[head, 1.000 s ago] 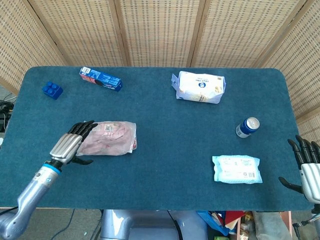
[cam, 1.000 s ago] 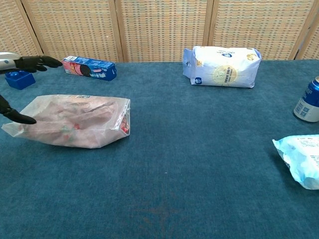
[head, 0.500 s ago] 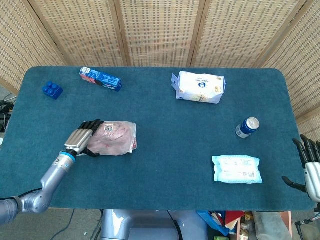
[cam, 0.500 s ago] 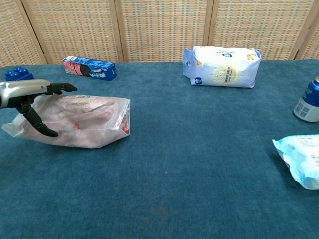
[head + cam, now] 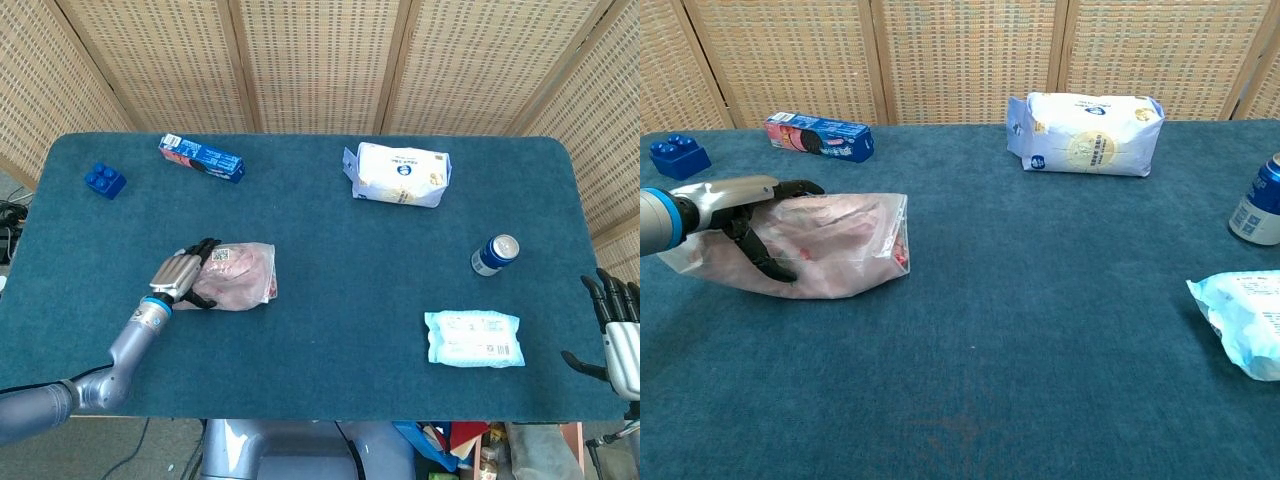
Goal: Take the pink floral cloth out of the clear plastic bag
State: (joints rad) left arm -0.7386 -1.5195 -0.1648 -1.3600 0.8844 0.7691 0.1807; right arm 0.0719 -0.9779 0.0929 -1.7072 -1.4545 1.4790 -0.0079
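1. Now the pink floral cloth (image 5: 830, 245) lies inside the clear plastic bag (image 5: 240, 276), which sits on the blue worktop (image 5: 330, 270) at about 8 o'clock from its centre, long axis running 9 to 3, the sealed red edge toward 3.
2. A white label with a square code sits on the bag's top; its writing is unreadable.
3. The left robot hand (image 5: 185, 275) grips the bag's 9 o'clock end, fingers along its far side and thumb on its near side.
4. The right robot hand (image 5: 615, 320) hovers spread and holding nothing off the worktop's 4 o'clock corner.
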